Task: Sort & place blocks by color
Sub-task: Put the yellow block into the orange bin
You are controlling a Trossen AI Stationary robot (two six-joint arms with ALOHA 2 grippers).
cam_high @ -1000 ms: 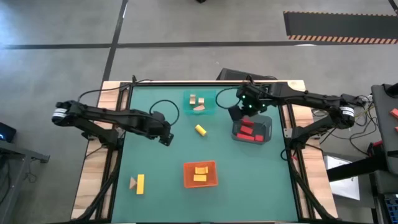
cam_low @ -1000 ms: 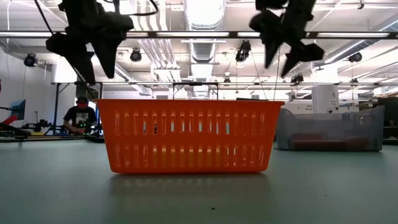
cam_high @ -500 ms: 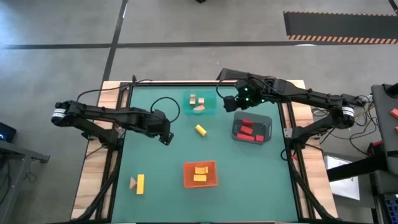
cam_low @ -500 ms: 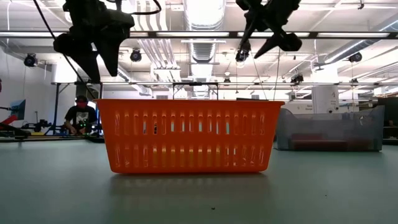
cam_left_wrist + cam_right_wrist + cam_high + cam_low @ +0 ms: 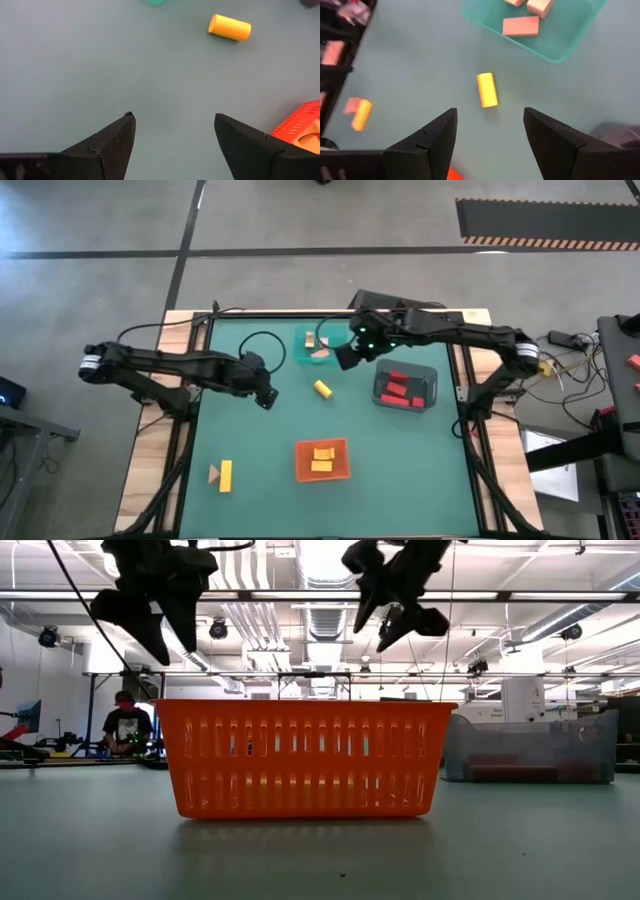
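- The right gripper is being held wide apart and empty, just beside the teal tray.
- A yellow cylinder block is lying ahead of it, apart.
- The left gripper is being held wide apart, empty, well short of that block.

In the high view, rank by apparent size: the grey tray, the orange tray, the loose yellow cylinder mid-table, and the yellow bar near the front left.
1. Grey tray and orange tray: about alike, so no ranking between them.
2. Yellow bar.
3. Yellow cylinder, smallest.
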